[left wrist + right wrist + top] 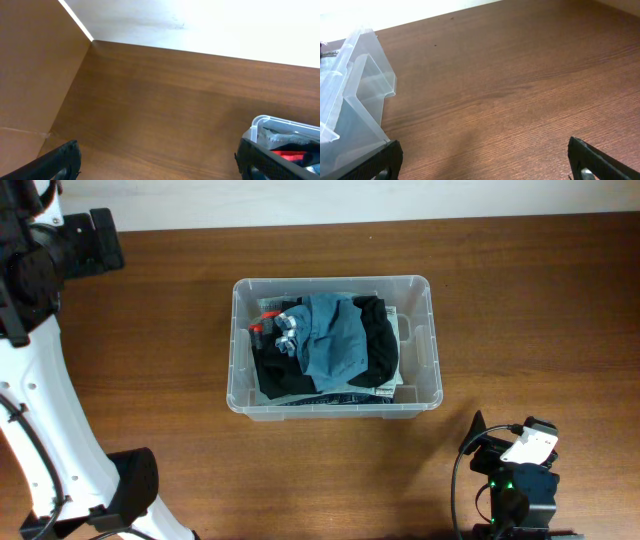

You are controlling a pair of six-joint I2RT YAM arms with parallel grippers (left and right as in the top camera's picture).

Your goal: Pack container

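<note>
Hovering left of the container [330, 280], well off its far corner, the left gripper [160, 162] is spread wide, empty — the container itself sits on the table [160, 360] holding clothes [335, 340] — right of its near corner, the right gripper [487, 165] gapes too

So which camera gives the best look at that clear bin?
Overhead: the whole container and the clothes inside show. The left wrist view catches only one corner; the right wrist view only an end wall with its handle.
</note>
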